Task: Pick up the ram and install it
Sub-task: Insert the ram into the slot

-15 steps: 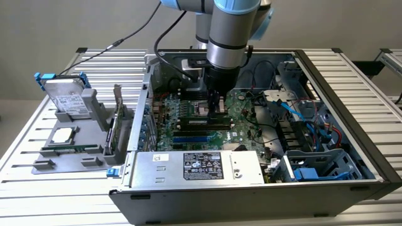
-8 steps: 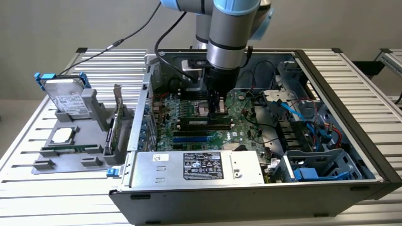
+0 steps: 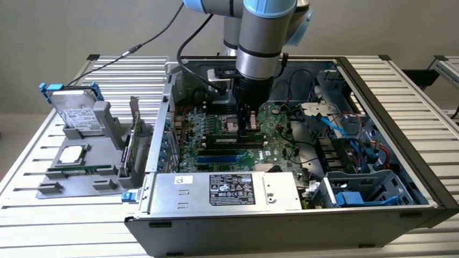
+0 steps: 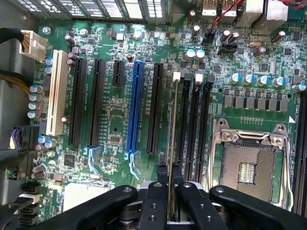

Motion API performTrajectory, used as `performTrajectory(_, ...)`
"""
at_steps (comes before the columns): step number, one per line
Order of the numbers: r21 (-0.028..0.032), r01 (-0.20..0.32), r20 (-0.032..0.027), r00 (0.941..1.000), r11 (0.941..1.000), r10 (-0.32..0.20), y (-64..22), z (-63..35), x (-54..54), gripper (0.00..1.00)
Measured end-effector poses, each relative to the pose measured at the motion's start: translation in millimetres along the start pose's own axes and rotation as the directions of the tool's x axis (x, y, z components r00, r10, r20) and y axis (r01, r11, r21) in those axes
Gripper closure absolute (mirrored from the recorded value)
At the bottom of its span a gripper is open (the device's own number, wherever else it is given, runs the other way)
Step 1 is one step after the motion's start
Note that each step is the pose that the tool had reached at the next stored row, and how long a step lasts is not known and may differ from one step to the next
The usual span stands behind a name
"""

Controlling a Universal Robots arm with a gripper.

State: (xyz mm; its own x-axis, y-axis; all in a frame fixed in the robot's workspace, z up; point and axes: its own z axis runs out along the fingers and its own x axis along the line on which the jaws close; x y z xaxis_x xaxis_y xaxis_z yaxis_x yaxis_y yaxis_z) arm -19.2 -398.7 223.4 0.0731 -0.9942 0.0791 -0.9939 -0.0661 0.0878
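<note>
Above the slatted tabletop (image 3: 43,231), inside the case (image 3: 287,231), the ram (image 4: 171,134) is being clamped edge-on by the nearly closed gripper (image 4: 169,168). A slight tilt over the memory slots (image 4: 186,124) may be risking a jam.

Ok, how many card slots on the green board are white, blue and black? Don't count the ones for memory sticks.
White slots: 1
Blue slots: 1
Black slots: 4
Total: 6
</note>
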Motion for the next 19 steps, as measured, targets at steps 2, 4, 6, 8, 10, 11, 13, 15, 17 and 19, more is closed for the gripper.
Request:
performTrajectory(2, -0.0001, 0.0, -0.0013, 1.0, 1.0, 0.0, 0.0, 0.3, -0.3, 0.87)
performTrajectory(4, 0.0, 0.0, -0.0012, 1.0, 1.0, 0.0, -0.1, 0.6, -0.8, 0.87)
performTrajectory(6, -0.0001, 0.0, -0.0014, 1.0, 1.0, 0.0, -0.1, 0.7, -1.6, 0.87)
performTrajectory(8, 0.0, 0.0, -0.0012, 1.0, 1.0, 0.0, -0.3, 1.0, -2.3, 0.87)
performTrajectory(10, 0.0, 0.0, -0.0013, 1.0, 1.0, 0.0, -0.3, 1.3, -2.7, 0.87)
performTrajectory(11, -0.0001, 0.0, -0.0014, 1.0, 1.0, 0.0, -0.3, 1.5, -2.9, 0.87)
performTrajectory(13, -0.0001, 0.0, -0.0015, 1.0, 1.0, 0.0, -0.4, 2.2, -3.1, 0.87)
performTrajectory(15, -0.0001, 0.0, -0.0014, 1.0, 1.0, 0.0, -0.5, 3.1, -3.4, 0.87)
performTrajectory(17, -0.0002, 0.0, -0.0016, 1.0, 1.0, 0.0, -0.6, 3.9, -3.7, 0.87)
performTrajectory(19, -0.0002, 0.0, -0.0016, 1.0, 1.0, 0.0, -0.6, 4.8, -4.0, 0.87)
